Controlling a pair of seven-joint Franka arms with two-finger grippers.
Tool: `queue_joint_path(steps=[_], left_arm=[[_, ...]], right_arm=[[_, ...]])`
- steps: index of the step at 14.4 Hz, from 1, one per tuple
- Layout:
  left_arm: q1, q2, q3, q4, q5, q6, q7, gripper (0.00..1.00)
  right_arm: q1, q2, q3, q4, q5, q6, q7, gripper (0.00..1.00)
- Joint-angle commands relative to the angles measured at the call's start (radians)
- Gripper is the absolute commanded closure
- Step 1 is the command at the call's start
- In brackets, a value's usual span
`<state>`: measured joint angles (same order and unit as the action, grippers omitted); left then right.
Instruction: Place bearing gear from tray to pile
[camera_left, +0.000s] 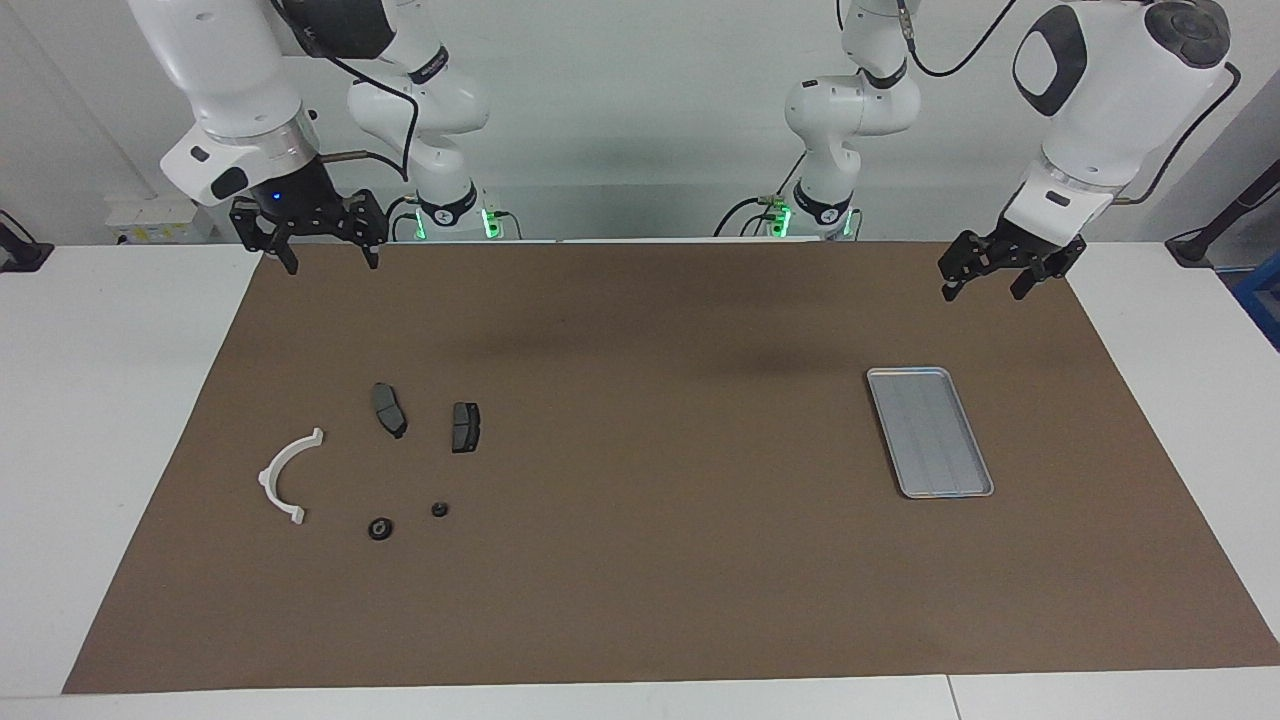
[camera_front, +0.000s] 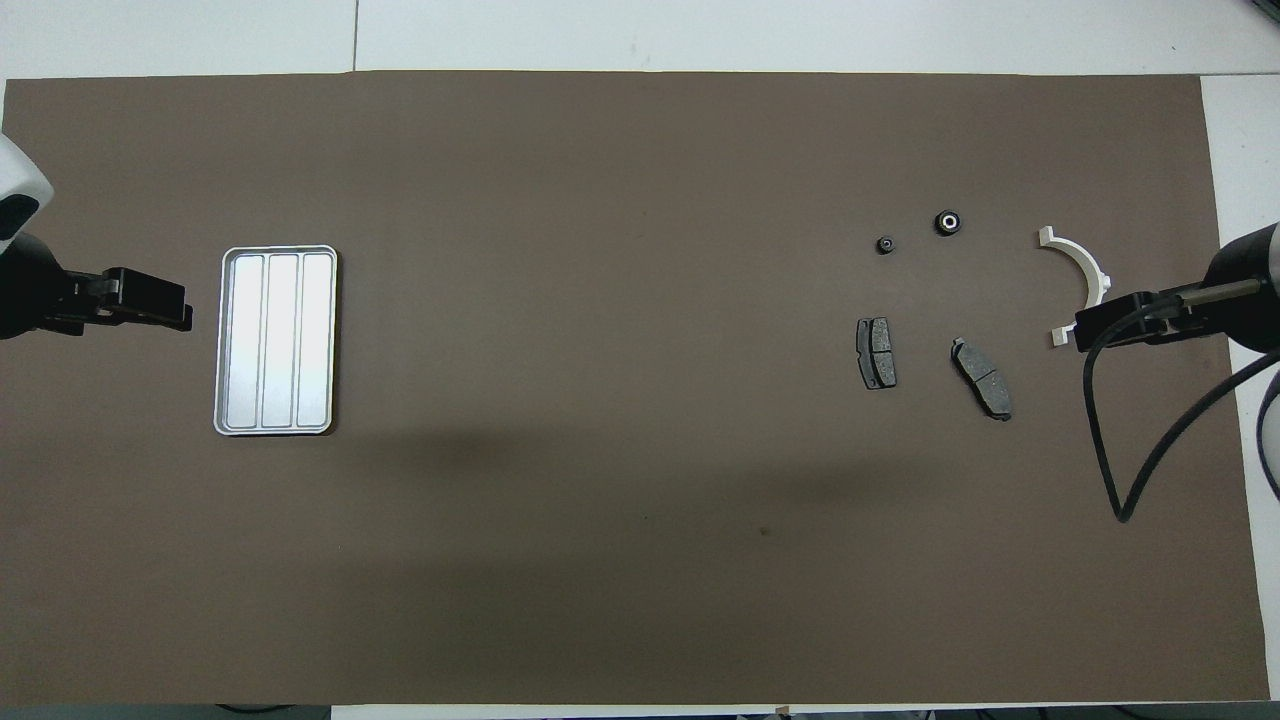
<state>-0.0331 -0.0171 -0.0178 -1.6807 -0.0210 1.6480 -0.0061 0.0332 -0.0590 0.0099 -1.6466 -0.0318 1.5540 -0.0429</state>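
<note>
Hanging jaws apart and empty, right pincer (camera_left: 322, 256) is up over the brown mat's (camera_left: 640, 560) edge at its own end of the desk (camera_left: 120, 400). Left pincer (camera_left: 985, 285), also apart and empty, hovers near the flat silver ridged metal tray (camera_left: 930, 432), which holds nothing. Two small black round bearing gears (camera_left: 380, 529) (camera_left: 439, 509) lie on the mat with the pile: two dark grey brake-pad pieces (camera_left: 389, 409) (camera_left: 465, 427) and a white curved plastic half-ring (camera_left: 285, 478).

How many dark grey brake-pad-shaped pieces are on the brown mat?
2. One brake pad lies beside the white half-ring, nearer to the robots than it. The other brake pad lies beside the first, toward the left arm's end. None seems hidden.
</note>
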Motion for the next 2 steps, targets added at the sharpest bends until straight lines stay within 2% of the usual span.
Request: queue_joint_path(steps=[1, 2], left_arm=[[-0.005, -0.017, 0.004, -0.008, 0.007, 0.0, 0.003, 0.0], [-0.005, -0.017, 0.004, -0.008, 0.009, 0.0, 0.003, 0.0]], right_arm=[[-0.007, -0.002, 0.007, -0.007, -0.014, 0.026, -0.012, 0.0], [-0.007, -0.002, 0.007, -0.007, -0.014, 0.026, -0.014, 0.0]])
